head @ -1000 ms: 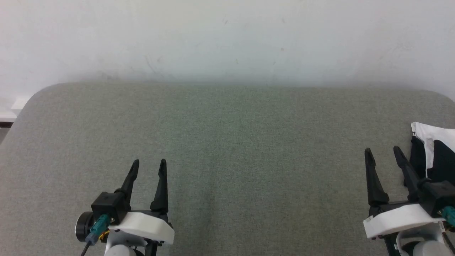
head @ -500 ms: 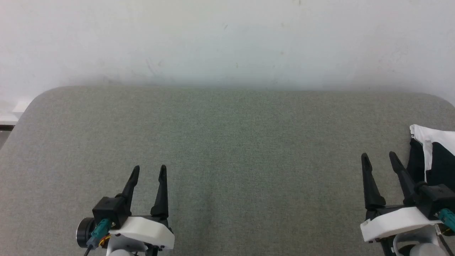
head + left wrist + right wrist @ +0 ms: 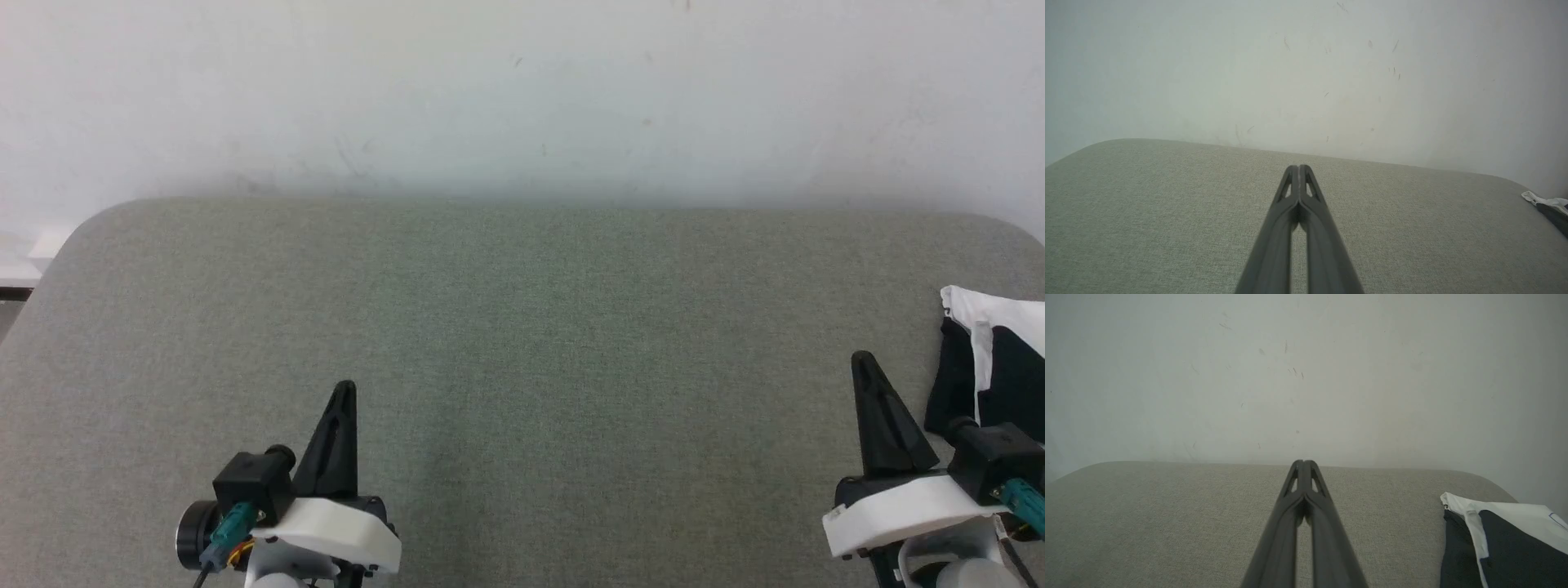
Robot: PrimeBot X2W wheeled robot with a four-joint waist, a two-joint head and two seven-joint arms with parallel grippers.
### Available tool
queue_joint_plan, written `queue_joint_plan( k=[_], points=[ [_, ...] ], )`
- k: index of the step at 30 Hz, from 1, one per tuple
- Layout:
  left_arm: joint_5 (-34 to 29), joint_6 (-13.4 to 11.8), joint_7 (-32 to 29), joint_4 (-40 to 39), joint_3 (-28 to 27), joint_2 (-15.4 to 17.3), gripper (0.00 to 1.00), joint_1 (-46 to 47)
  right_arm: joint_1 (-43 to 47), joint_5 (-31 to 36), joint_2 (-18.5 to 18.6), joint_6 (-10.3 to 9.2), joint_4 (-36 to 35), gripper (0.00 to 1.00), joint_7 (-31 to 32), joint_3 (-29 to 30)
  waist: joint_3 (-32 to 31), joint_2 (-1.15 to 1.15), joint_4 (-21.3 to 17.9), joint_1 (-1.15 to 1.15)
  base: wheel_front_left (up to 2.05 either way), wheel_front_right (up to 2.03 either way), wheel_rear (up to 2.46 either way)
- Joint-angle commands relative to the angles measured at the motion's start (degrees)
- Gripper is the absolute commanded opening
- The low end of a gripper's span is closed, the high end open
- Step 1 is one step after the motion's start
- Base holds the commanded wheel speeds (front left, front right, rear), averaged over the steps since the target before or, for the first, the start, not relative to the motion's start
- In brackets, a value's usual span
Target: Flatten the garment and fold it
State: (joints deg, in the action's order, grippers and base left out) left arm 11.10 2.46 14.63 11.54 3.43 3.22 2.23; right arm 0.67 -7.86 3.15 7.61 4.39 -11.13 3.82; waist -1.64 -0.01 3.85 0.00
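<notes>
Fingers of left tool [image 3: 343, 390] and right tool [image 3: 862, 362] pressing together, apart moments ago, empty; white-and-black soft-cloth garment [image 3: 992, 311] lying aside, folding likely finishing.

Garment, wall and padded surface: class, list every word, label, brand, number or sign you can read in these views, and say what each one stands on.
No text can be read in any view.
On the garment: a small outlined mark on the white cloth, too small to read.
On the wall: scuffs and specks, no lettering.
On the padded surface: plain weave, no label.
</notes>
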Motion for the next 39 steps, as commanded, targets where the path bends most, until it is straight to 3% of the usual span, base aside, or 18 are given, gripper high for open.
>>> queue_joint_plan(
  k=[1, 39],
  points=[
    [-0.01, 0.00, -0.01, -0.01, 0.01, 0.00, 0.00, 0.00, 0.00, 0.00, 0.00, 0.00, 0.00, 0.00, 0.01, -0.01, 0.00, 0.00, 0.00, 0.00, 0.00, 0.00, 0.00],
    [-3.17, -0.70, -4.18, -3.30, -0.97, -0.10, 0.00, -0.64, -0.19, 2.25, -0.08, -0.03, -1.25, 0.00, 3.18, -1.15, 0.47, 0.00, -1.11, 0.00, 0.00, 0.00, 0.00]
  ],
)
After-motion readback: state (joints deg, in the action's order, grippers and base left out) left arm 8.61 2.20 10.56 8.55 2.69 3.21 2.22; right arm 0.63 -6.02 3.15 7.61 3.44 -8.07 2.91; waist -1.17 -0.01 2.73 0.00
